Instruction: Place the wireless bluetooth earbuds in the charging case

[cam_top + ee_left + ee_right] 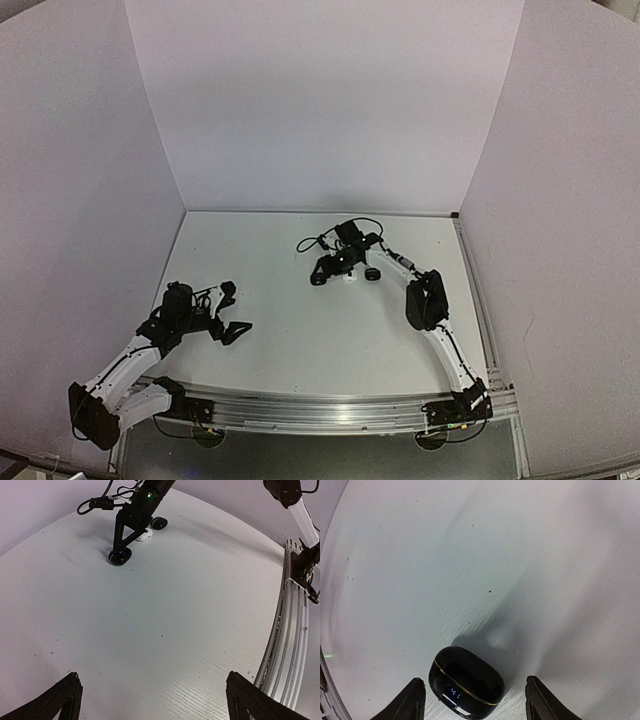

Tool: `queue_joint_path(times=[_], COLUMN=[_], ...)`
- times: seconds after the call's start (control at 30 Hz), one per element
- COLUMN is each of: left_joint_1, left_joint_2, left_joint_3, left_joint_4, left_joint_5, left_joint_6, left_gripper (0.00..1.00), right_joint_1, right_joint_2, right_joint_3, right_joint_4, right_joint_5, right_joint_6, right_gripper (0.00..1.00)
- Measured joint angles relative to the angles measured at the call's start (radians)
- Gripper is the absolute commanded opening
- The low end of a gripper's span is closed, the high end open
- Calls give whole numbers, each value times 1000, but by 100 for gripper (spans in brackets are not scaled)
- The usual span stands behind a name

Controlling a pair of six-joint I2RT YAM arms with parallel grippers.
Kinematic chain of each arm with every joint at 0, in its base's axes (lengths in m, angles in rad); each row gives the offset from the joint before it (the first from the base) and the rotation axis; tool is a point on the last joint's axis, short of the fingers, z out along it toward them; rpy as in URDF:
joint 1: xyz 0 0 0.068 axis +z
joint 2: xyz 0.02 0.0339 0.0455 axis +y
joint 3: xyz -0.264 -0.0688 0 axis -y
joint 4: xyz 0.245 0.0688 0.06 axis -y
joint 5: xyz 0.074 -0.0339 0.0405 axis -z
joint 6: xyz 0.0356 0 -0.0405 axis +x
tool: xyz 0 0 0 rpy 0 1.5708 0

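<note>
My right gripper (474,678) stands spread astride the glossy black pebble-shaped charging case (465,686), not touching it; my left gripper (152,692) hangs wide open. No earbuds show; the case looks light, hard, slippery, best pinched across its sides

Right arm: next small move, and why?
Probably lift the right gripper straight up, clear of the black case. Its jaws stand open on either side of the case, which lies shut on the table, and no earbud shows nearby.
</note>
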Motion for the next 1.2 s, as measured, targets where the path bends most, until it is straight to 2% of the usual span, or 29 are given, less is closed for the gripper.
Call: queue_joint_path(times=[0.17,0.27,0.4,0.53,0.67,0.8,0.87,1.07,1.2], left_joint_1=[30,99,213,321,416,452,451,454,454], left_joint_2=[0,6,5,-6,-39,-87,-110,-153,-173], left_joint_3=[-16,-36,-101,-169,-218,-229,-234,-287,-316], left_joint_4=[66,133,228,293,351,339,332,308,278], left_joint_5=[-94,-165,-284,-358,-358,-311,-319,-450,-485], left_joint_6=[-100,-186,-274,-343,-390,-336,-314,-341,-357], left_gripper=[100,100,99,100,100,98,91,87,89], right_joint_1=[-1,-11,-60,-158,-257,-270,-267,-266,-266], right_joint_2=[-65,-196,-506,-864,-1168,-1474,-1614,-1988,-2103], right_joint_3=[11,-60,-372,-812,-1219,-1594,-1726,-1973,-2042], right_joint_4=[2,33,119,257,360,430,447,495,519], right_joint_5=[73,182,342,457,553,637,670,744,771], right_joint_6=[21,57,112,165,207,214,214,228,248], right_gripper=[69,69,69,69,69,70,70,69,69])
